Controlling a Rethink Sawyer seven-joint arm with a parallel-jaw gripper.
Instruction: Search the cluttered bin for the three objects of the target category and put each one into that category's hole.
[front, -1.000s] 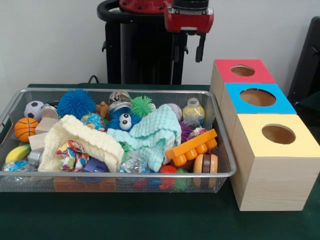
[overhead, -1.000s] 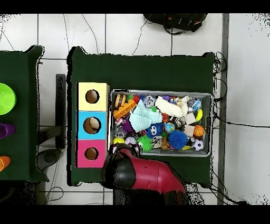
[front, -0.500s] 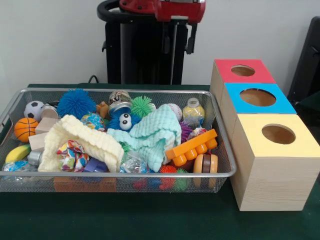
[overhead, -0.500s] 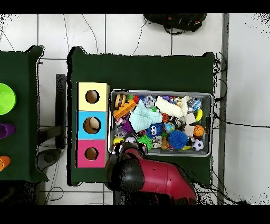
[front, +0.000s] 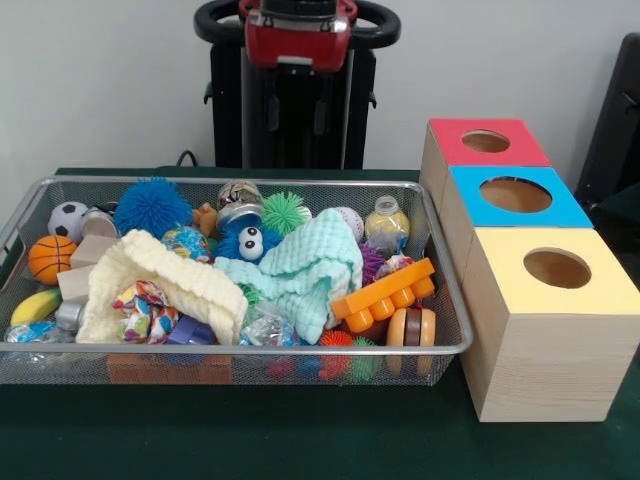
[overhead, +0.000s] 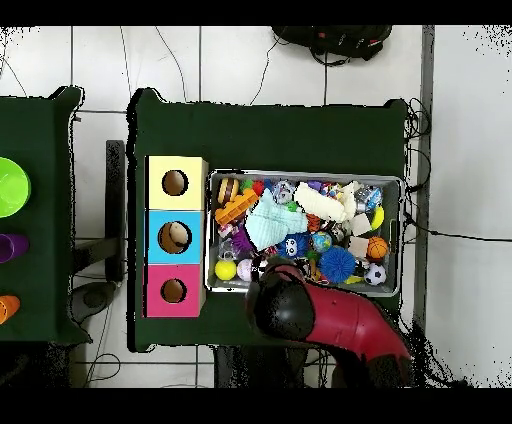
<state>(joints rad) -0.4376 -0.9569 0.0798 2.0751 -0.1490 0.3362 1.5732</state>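
While hand hovers—plush toy below-left, apart

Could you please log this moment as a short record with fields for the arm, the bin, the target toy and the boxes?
arm: gripper raised behind the bin's far rim, above the contents, holding nothing
fingers: hanging down, apart
bin: wire basket crowded with balls, cloths and toys
target toy: small tan plush near the far wall, between the blue spiky ball and a tin, partly hidden
boxes: red-topped hole farthest from the camera, then blue, then yellow
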